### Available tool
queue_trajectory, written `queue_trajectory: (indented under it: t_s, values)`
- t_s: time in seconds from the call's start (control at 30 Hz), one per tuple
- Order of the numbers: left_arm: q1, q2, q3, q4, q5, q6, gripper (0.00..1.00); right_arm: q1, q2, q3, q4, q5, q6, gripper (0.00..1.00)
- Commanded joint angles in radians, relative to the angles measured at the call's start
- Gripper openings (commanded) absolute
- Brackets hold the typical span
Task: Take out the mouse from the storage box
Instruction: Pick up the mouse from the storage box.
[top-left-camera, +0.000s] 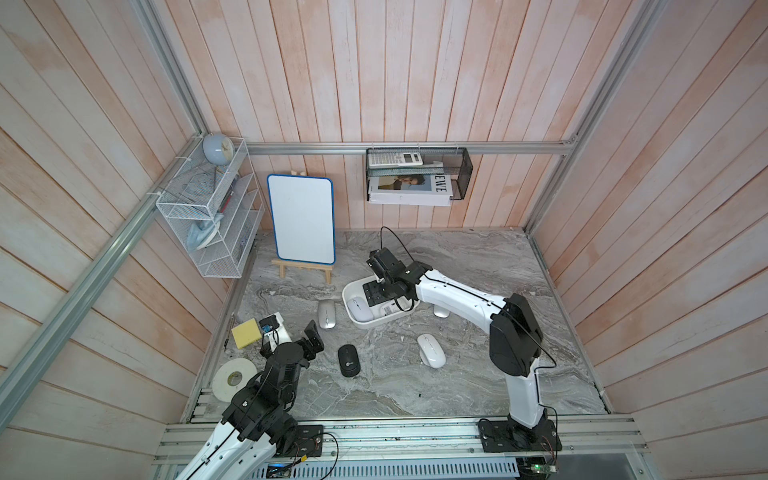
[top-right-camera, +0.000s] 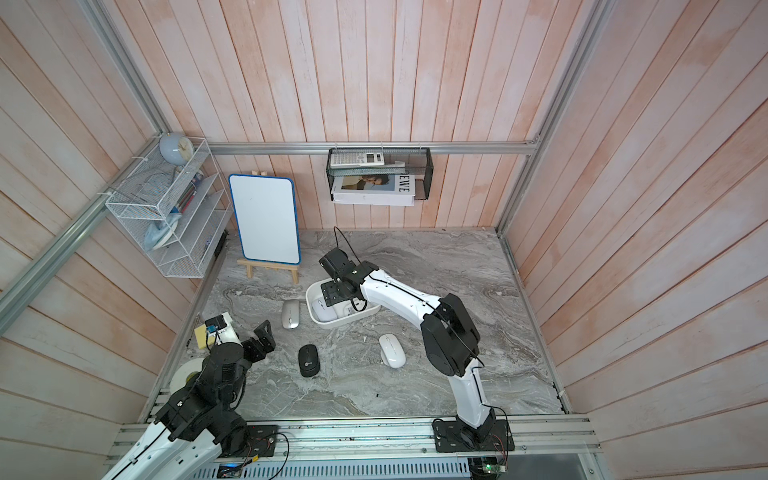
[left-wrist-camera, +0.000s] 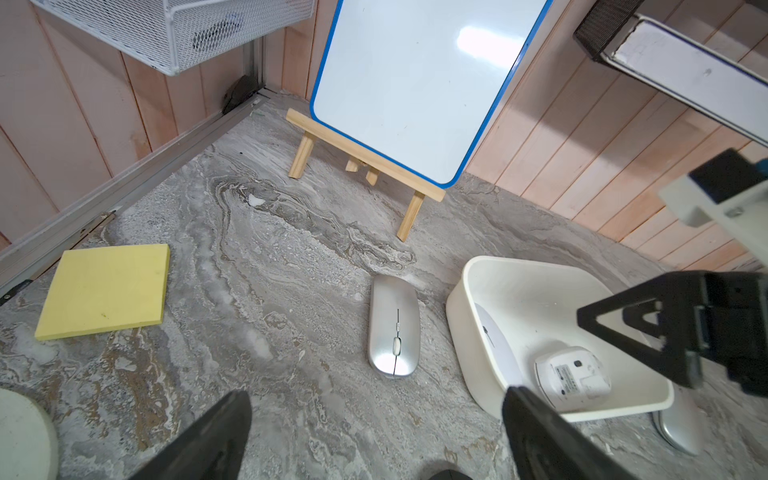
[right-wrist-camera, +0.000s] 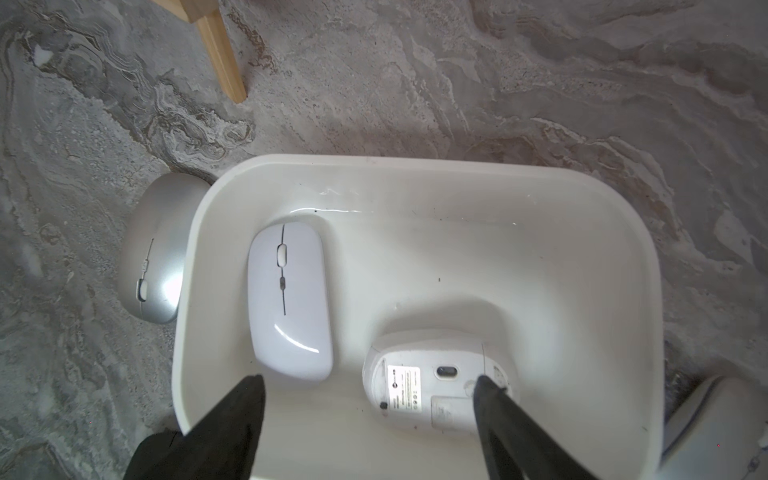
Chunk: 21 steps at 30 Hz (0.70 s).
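Note:
The white storage box (top-left-camera: 360, 325) (top-right-camera: 328, 325) (right-wrist-camera: 415, 162) stands mid-table. Inside lie two mice: a white mouse (top-left-camera: 360, 308) (right-wrist-camera: 289, 299) buttons up, and a second white mouse (top-left-camera: 390, 309) (right-wrist-camera: 432, 386) (left-wrist-camera: 573, 376) upside down with its label showing. My right gripper (top-left-camera: 374, 293) (right-wrist-camera: 368, 380) hangs open over the box, holding nothing; one finger tip overlaps the upside-down mouse's end, the other is near the box wall. My left gripper (top-left-camera: 311, 332) (left-wrist-camera: 376, 395) is open and empty at the near left, away from the box.
Outside the box lie a silver mouse (top-left-camera: 327, 313) (left-wrist-camera: 395, 328) on its left, another silver mouse (top-left-camera: 441, 311) on its right, a black mouse (top-left-camera: 348, 360) and a white mouse (top-left-camera: 431, 350) nearer. Whiteboard on easel (top-left-camera: 301, 224) behind; yellow pad (top-left-camera: 246, 333) and tape roll (top-left-camera: 232, 378) at left.

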Motion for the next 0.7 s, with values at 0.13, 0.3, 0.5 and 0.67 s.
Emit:
queue_trajectory:
  t_s: [0.13, 0.3, 0.5, 0.67]
  values:
    - [0.005, -0.059, -0.025, 0.005, -0.031, 0.012, 1.00, 0.035, 0.164, 0.220, -0.168, -0.033, -0.031, 0.83]
    - [0.004, -0.057, -0.023, 0.004, -0.035, 0.009, 1.00, 0.044, 0.240, 0.310, -0.216, -0.051, -0.038, 0.83]
    - [0.005, -0.058, -0.025, 0.005, -0.035, 0.010, 1.00, 0.047, 0.284, 0.336, -0.220, -0.072, -0.035, 0.83]
    - [0.004, -0.058, -0.025, 0.007, -0.037, 0.010, 1.00, 0.049, 0.324, 0.365, -0.230, -0.090, -0.030, 0.83]
